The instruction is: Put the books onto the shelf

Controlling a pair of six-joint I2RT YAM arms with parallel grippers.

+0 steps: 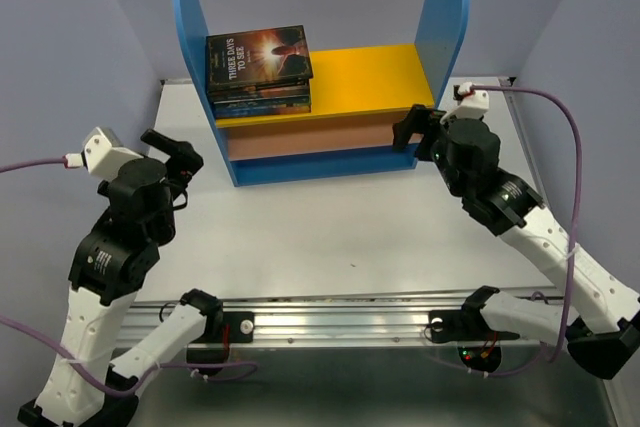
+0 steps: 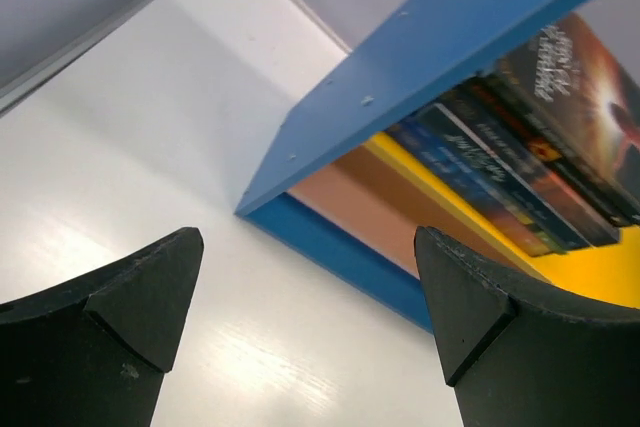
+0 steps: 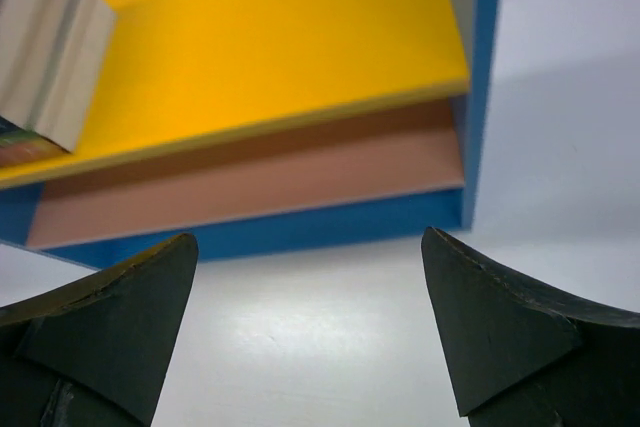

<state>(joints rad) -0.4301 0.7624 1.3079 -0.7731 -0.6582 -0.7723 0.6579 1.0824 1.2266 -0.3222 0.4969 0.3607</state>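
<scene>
Closest in each wrist view, the left gripper (image 2: pixel 305 237) and the right gripper (image 3: pixel 308 237) both have their jaws spread wide with nothing between them. The right sits just beside the front right corner of the shelf (image 1: pixel 445 7), the left near its left panel above the white table (image 1: pixel 330 237). The books (image 1: pixel 258 67) lie flat in 1 stack on the yellow upper board against the left panel, long axis along the board, spines frontward; the overhead view shows the top cover, the left wrist part of it and the spines, the right wrist pale page edges.
</scene>
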